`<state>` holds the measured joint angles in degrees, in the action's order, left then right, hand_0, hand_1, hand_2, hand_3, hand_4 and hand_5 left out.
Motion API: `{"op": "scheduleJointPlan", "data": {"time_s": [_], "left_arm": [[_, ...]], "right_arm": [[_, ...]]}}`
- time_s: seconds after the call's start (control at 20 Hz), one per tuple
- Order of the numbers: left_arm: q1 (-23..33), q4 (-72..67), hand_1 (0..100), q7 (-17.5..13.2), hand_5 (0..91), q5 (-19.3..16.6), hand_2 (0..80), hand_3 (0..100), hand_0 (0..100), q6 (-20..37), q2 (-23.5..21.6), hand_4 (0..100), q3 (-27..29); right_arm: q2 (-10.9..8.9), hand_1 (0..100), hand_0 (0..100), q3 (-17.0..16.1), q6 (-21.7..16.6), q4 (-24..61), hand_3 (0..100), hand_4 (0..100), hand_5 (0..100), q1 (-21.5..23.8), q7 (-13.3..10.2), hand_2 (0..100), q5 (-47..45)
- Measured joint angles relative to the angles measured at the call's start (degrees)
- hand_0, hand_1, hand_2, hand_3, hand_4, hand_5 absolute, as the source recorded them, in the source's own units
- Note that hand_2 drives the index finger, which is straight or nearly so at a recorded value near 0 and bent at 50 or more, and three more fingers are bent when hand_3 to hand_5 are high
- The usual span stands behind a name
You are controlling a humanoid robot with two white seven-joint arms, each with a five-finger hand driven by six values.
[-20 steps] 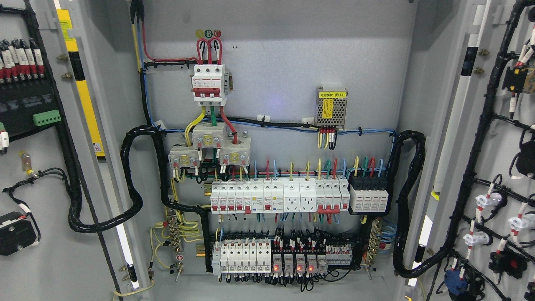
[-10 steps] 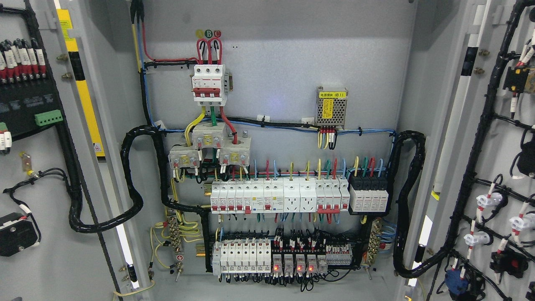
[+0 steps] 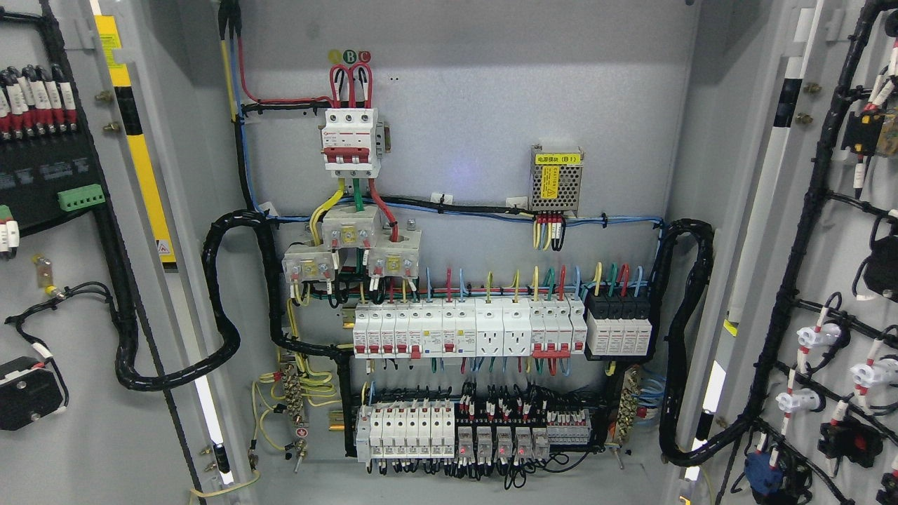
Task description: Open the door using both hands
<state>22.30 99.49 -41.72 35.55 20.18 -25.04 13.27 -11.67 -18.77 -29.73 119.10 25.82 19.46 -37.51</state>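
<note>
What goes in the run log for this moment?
left door: open | right door: open | cabinet interior: exposed | robot hands: out of view

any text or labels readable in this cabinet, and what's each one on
"B" and "C": green and red round stickers above the top breaker; the yellow one beside them is unreadable.
"(B1)": yellow label on the power supply module; its other characters are blurred.
Everything else: too small.

Both doors stand swung wide, the left door [image 3: 63, 315] at the left edge, the right door [image 3: 842, 280] at the right. Between them the cabinet's back panel [image 3: 477, 105] carries a breaker [image 3: 351, 140] above two breaker rows [image 3: 466, 330] (one under the other).
</note>
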Motion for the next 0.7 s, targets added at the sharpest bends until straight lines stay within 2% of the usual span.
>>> {"op": "scheduleJointPlan", "data": {"time_s": [0.2,0.5,0.7], "left_arm": [[0.75,-0.98,56,3.54,0.0,-4.99,0.0,0,12,0.04,3.65,0,-4.01],[1.15,-6.56,56,10.94,0.0,-8.08,0.0,0,12,0.10,8.69,0,-7.99],[0.68,-13.57,56,18.74,0.0,-9.10,0.0,0,12,0.03,12.02,0,-10.54]], "right_arm": [[-0.55,50,0,4.91,-0.07,-0.26,0,0,0,-0.20,0.16,4,0.95],[-0.66,50,0,13.97,0.43,-7.00,0,0,0,-1.37,0.28,4,5.79],[-0.46,50,0,17.98,0.39,-15.60,0,0,0,-1.96,0.05,4,7.95]]}}
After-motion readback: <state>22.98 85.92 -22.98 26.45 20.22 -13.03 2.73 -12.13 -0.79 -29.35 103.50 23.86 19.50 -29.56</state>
